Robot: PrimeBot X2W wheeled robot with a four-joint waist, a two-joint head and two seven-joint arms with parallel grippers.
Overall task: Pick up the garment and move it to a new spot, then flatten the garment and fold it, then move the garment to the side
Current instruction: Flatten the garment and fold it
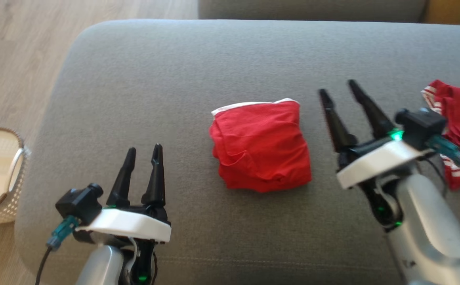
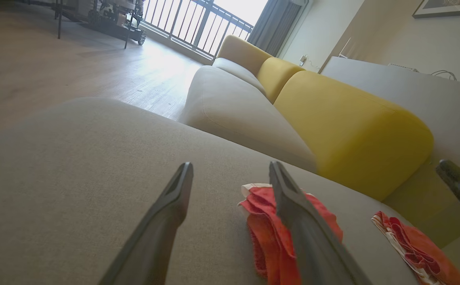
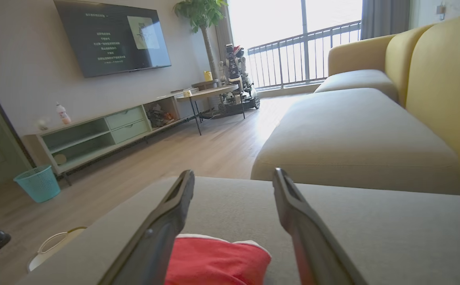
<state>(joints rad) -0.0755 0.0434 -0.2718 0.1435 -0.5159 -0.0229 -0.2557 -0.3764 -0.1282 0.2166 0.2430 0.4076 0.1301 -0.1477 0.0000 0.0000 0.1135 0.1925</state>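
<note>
Your head view is evenly lit by soft daylight, slightly soft in focus overall. The folded red garment [image 1: 261, 150] casts only a faint shadow on the grey cushion [image 1: 230, 59]. In both wrist views the balcony window [image 3: 293, 35] is blown out to white, and glare washes over the wood floor [image 2: 162, 67]. You will note wide-angle bending toward the edges. The fingers [image 2: 162, 229] nearest each wrist lens are out of focus.

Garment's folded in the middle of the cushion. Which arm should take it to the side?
Right, probably. The right gripper stands open close beside the folded red garment; the left gripper, also open, sits farther off, nearer the cushion's front edge.
</note>
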